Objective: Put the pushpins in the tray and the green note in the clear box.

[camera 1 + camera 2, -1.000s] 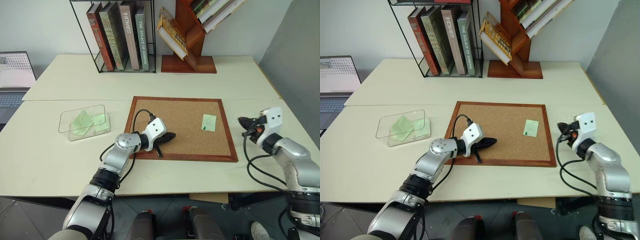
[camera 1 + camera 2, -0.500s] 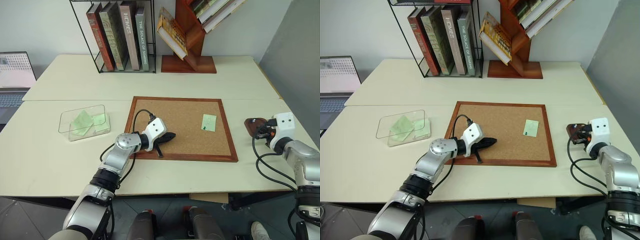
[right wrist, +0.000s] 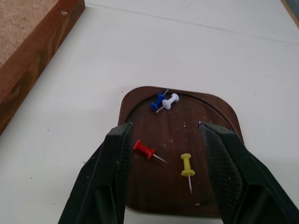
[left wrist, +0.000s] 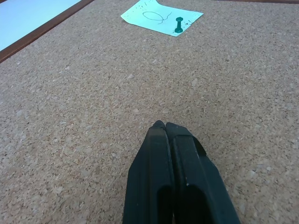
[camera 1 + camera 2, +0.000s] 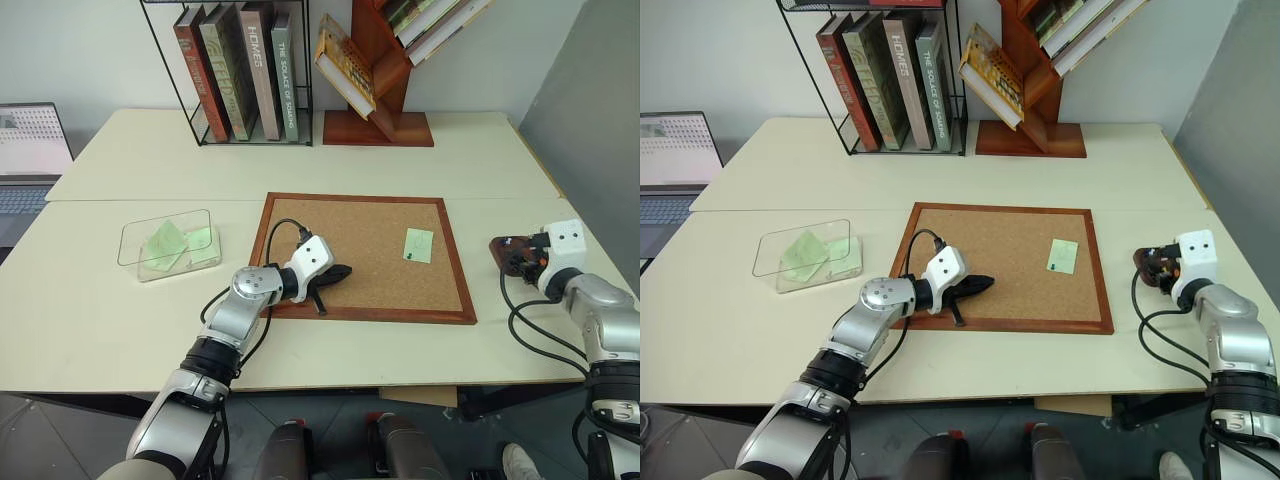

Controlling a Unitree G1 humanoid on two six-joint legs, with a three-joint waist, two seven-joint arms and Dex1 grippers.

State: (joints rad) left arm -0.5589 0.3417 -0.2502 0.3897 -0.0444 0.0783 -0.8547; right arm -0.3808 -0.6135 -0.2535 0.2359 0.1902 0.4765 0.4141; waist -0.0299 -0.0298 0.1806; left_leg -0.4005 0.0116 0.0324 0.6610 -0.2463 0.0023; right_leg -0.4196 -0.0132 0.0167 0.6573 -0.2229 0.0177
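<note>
Four pushpins lie in the tray (image 3: 180, 154) in the right wrist view: a red one (image 3: 144, 150) left of centre, a yellow one (image 3: 187, 165) to its right, and a blue one (image 3: 158, 101) and a white one (image 3: 170, 100) touching each other near the tray's upper rim. The right gripper (image 3: 166, 175) hangs over that dark wood-like dish with its fingers spread wide and nothing between them; in the head views the tray sits at the far right of the frame, just beside the corkboard (image 5: 340, 255). Middle right of the left eye view, the green note (image 5: 418, 244) lies flat on the cork, and the left wrist view shows a dark green pin (image 4: 179, 25) standing in it beside a scribbled loop and some tiny marks too small to read. The left gripper (image 4: 166, 126) rests on the cork at the board's lower left, fingers pressed tight together and holding nothing. Over at middle left, the clear box (image 5: 168, 243) holds pale green slips. At the top of the frame, a wire rack carries upright books (image 5: 240, 70); one spine reads HOMES, another THE SOLACE OF SOARING. A laptop (image 5: 30, 150) sits at the left edge
</note>
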